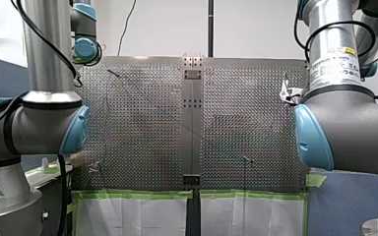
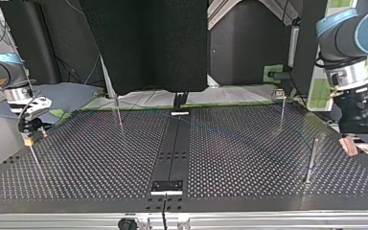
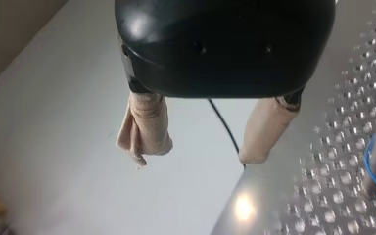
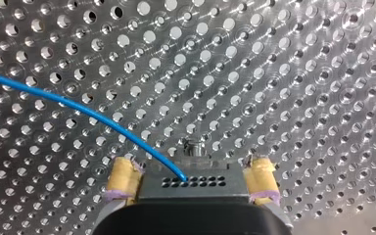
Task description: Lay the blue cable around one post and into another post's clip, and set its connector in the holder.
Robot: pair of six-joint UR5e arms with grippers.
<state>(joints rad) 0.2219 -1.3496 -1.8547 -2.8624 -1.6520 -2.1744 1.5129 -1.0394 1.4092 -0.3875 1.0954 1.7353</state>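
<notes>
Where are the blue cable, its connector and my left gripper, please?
blue cable (image 4: 78, 106): right wrist view, middle of its curve.
connector (image 4: 215, 188): right wrist view, its holed top face.
left gripper (image 3: 198, 155): left wrist view, midway between its open jaws.

I see the perforated table (image 1: 142, 128) split by a dark centre strip (image 1: 193, 128). Green tape (image 1: 133, 194) runs along the table's near edge in the front view, with white sheets (image 1: 133, 216) just below it. In the top view a black panel (image 2: 143, 43) stands behind the table.
</notes>
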